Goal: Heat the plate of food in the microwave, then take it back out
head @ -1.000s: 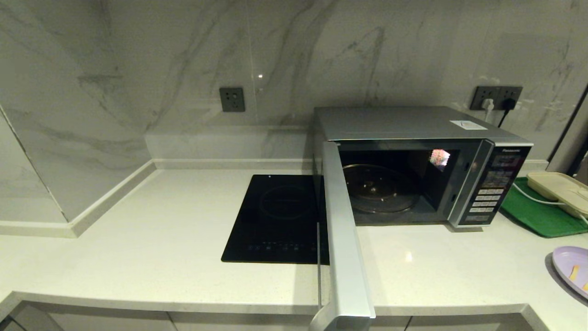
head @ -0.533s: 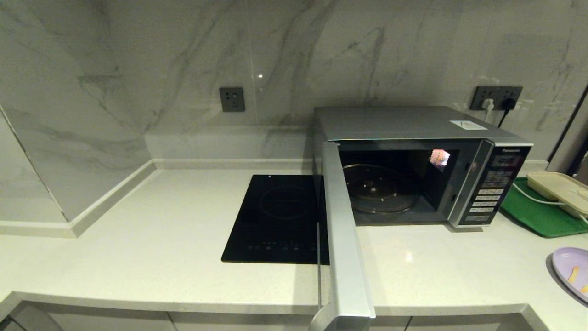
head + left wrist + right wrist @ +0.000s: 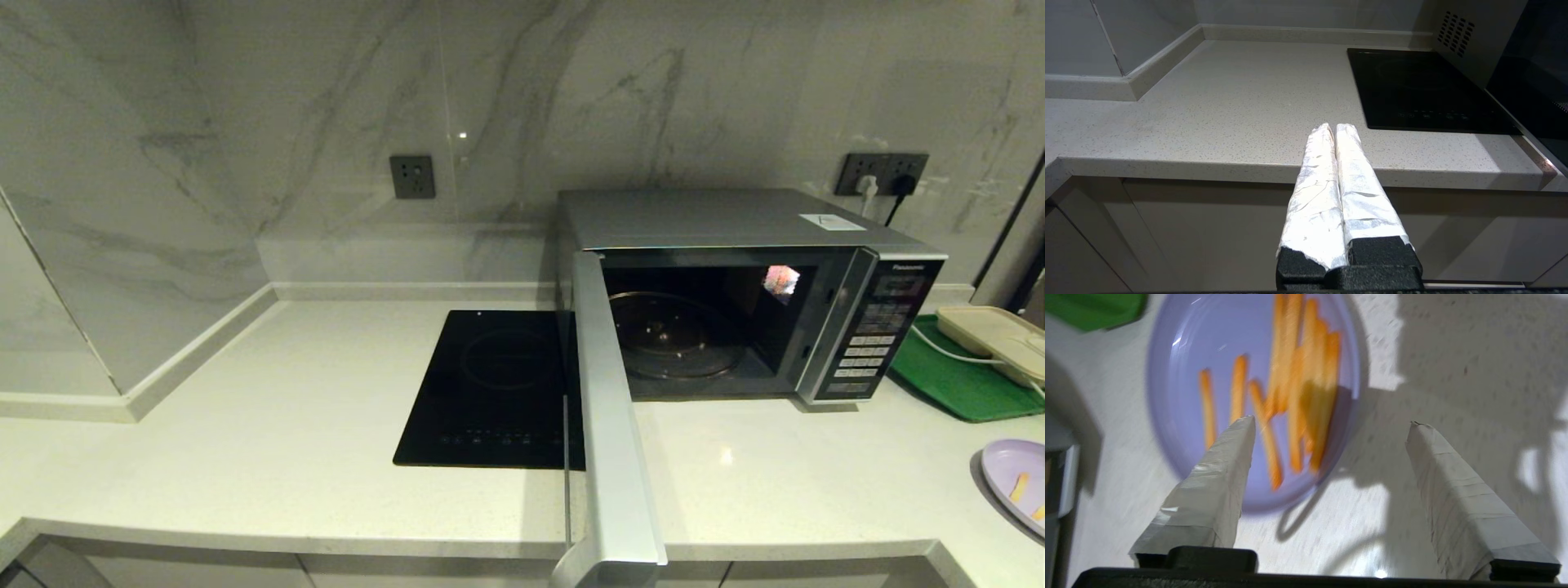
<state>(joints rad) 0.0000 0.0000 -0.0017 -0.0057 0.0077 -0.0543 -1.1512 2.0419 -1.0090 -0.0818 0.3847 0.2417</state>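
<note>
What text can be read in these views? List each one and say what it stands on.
"Panasonic": on top of the microwave's control panel, small but legible.
Keypad buttons and display: too small to read.
White sticker on the microwave's top: print unreadable.
Hob touch symbols: too small.
Nothing else carries text.

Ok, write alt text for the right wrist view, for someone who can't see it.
The right gripper, fingers spread wide open, hovers over a pale lavender plate of food carrying orange-yellow fries, on a speckled white countertop. One fingertip overlaps the plate in the picture while the other is over bare counter, and a corner of a green tray shows at the frame's edge.
</note>
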